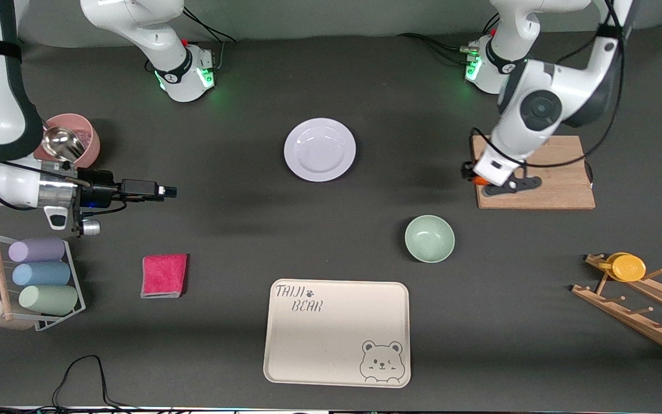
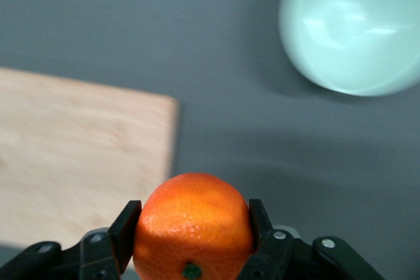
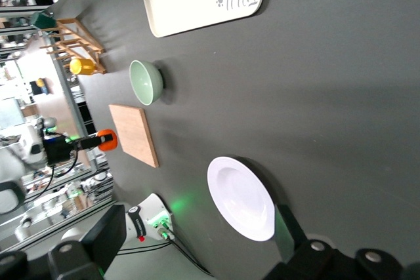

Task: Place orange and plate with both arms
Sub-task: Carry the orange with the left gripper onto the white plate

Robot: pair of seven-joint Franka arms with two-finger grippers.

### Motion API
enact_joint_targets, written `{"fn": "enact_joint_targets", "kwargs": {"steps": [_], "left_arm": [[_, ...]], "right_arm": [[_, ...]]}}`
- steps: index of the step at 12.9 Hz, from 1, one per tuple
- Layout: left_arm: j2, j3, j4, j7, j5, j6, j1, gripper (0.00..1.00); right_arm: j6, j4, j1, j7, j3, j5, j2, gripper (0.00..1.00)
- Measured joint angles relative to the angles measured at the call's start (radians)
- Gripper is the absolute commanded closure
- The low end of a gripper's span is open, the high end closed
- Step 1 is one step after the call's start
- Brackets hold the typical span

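While the left gripper (image 2: 191,240) hangs over the edge of the pale wooden cutting board (image 1: 555,172) at the left arm's end of the table, its two black fingers (image 2: 125,234) are clamped on the small round bright-orange fruit (image 2: 193,224) — the orange, pinched across its widest part and lifted off the board. I judge it light and firm, with pebbled skin that gives some grip; being round, it could roll out if the squeeze is off-centre, so a hold across the middle suits it. It has no real long axis; its dark stem dimple faces the left wrist camera.

The round glossy white-lavender plate (image 1: 319,149) lies flat and untouched on the dark table, rim up, between the two bases. It looks stiff, smooth and breakable — best taken by its wide rim.

The right gripper (image 1: 161,191) waits over bare table near the pink cup (image 1: 81,135), its fingers spread and holding nothing.
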State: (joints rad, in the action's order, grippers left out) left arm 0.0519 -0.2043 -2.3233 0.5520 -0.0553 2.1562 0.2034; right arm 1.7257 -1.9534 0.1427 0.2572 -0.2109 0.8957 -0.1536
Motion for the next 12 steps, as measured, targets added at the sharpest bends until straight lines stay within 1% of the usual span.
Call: {"fn": "enact_joint_targets", "kwargs": {"steps": [1,2,3,5,7,8,9,11,12], "left_arm": [[0.007,-0.001,0.056,0.053,-0.060,-0.053,0.058,1.00],[0.006,-0.002,0.089,0.115,-0.098,-0.066,0.115,1.00],[-0.002,-0.003,0.103,0.191,-0.115,-0.052,0.173,1.00],[-0.045,-0.003,0.112,0.378,-0.122,0.045,0.305,1.00],[-0.134,-0.004,0.140,0.578,-0.119,0.165,0.446,1.00],[-0.190,-0.004,0.166,0.670,-0.105,0.211,0.508,1.00],[-0.254,-0.004,0.202,0.771,-0.062,0.242,0.563,1.00],[-0.379,-0.003,0.290,0.978,0.091,0.255,0.630,1.00],[-0.438,-0.003,0.333,1.052,0.151,0.255,0.647,1.00]], "right_arm": [[0.000,-0.021,0.000,0.063,-0.014,0.041,-0.018,0.00],[0.000,-0.045,-0.001,0.138,-0.029,0.082,-0.039,0.00],[0.002,-0.063,-0.001,0.186,-0.038,0.108,-0.058,0.00],[0.007,-0.093,0.000,0.233,-0.040,0.159,-0.073,0.00],[0.019,-0.165,0.005,0.317,-0.040,0.254,-0.067,0.00],[0.024,-0.216,0.007,0.367,-0.040,0.290,-0.064,0.00],[0.025,-0.272,0.007,0.417,-0.040,0.324,-0.060,0.00],[0.027,-0.386,0.007,0.544,-0.040,0.391,-0.055,0.00],[0.030,-0.435,0.007,0.590,-0.040,0.405,-0.055,0.00]]}}
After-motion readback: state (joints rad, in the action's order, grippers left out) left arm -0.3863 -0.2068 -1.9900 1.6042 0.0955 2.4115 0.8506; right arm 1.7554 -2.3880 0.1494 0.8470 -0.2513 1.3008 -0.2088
